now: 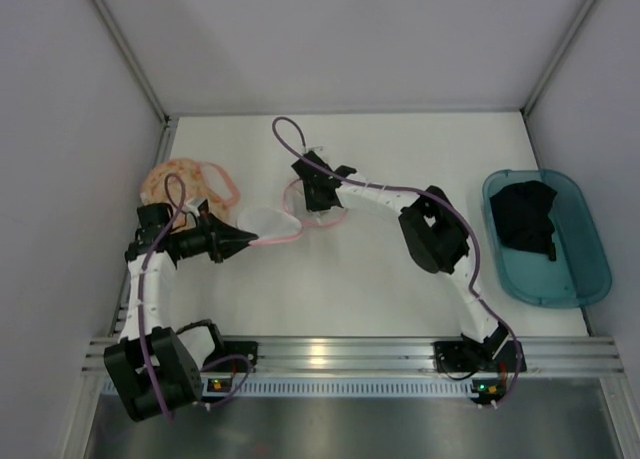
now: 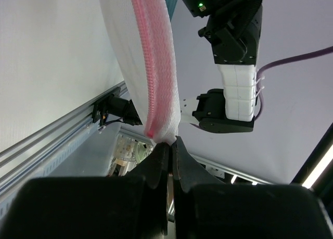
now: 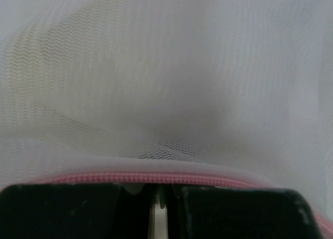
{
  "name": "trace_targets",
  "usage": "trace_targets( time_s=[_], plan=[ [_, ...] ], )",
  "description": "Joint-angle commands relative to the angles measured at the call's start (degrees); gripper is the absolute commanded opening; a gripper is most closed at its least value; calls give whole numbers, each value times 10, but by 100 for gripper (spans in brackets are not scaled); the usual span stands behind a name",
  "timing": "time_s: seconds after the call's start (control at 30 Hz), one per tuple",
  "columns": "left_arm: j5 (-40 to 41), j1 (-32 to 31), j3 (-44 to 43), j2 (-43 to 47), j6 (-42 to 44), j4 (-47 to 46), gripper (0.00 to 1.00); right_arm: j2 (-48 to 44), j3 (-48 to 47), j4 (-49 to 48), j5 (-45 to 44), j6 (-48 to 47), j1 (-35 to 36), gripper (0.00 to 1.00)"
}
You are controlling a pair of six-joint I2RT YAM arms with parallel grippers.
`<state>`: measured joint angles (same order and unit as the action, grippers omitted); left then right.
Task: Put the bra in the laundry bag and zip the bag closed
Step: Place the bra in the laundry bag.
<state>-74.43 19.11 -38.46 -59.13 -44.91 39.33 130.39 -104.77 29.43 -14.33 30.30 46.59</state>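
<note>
The black bra [image 1: 527, 215] lies crumpled in the teal tub [image 1: 592, 271] at the right. The speckled laundry bag [image 1: 186, 175] lies flat at the back left, behind my left arm. My left gripper [image 1: 243, 241] is shut on the edge of a plain white pouch [image 1: 268, 219] with a pink rim. In the left wrist view the jaws [image 2: 170, 143] pinch the pouch's mesh [image 2: 138, 67] beside its pink zip [image 2: 156, 67]. My right gripper [image 1: 318, 201] is at the pouch's other end. In the right wrist view it [image 3: 158, 188] is closed at the pink zip edge [image 3: 218, 180], with mesh [image 3: 166, 93] filling the view.
The right arm [image 2: 237, 88] shows in the left wrist view, close across the pouch. White walls close in the table at the left, back and right. An aluminium rail [image 1: 340, 354] runs along the near edge by the arm bases.
</note>
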Motion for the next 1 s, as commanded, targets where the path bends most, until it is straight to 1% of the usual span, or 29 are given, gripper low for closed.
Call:
trace_targets(
  time_s=[0.0,0.07,0.1,0.2,0.33,0.4,0.43,0.47,0.53,0.57,0.63,0.67,0.73,0.83,0.87,0.93,0.97],
  plan=[
    [-77,-3,-43,8,-15,14,0,-34,6,5,-76,5,-4,0],
    [-94,-3,-52,16,-19,15,0,-52,18,0,-113,5,-4,0],
    [-97,-4,-57,19,-25,17,0,-63,19,4,-158,2,-4,0],
    [-96,-12,-84,26,-33,17,0,-72,32,5,-222,-10,-3,0],
    [-96,-12,-140,26,-33,18,0,-79,68,-2,-206,-45,6,0],
    [-94,-12,-161,23,-36,17,0,-95,83,-9,-201,-74,24,1],
    [-92,-11,-179,17,-39,16,0,-100,91,-4,-199,-80,30,4],
    [-89,-12,-185,16,-41,16,0,-113,92,1,-190,-93,40,20],
    [-84,-12,-188,14,-41,16,0,-136,99,10,-162,-106,46,40],
    [-83,-12,-185,15,-38,16,0,-164,105,5,-130,-129,50,47],
    [-80,-12,-161,17,-33,15,0,-196,116,-8,-119,-144,49,50],
    [-77,-12,-153,19,-29,15,0,-226,119,-12,-103,-166,48,52],
    [-76,-13,-133,21,-19,15,0,-250,115,-3,-93,-191,48,54],
    [-72,-12,-118,20,-10,15,0,-283,101,29,-66,-226,47,68],
    [-70,-12,-116,19,-8,15,0,-293,99,36,-43,-235,45,71],
    [-67,-12,-112,20,-1,16,0,-303,104,47,-26,-251,37,75],
    [-63,-12,-109,19,-1,15,0,-312,106,48,-19,-255,33,79]
  ],
)
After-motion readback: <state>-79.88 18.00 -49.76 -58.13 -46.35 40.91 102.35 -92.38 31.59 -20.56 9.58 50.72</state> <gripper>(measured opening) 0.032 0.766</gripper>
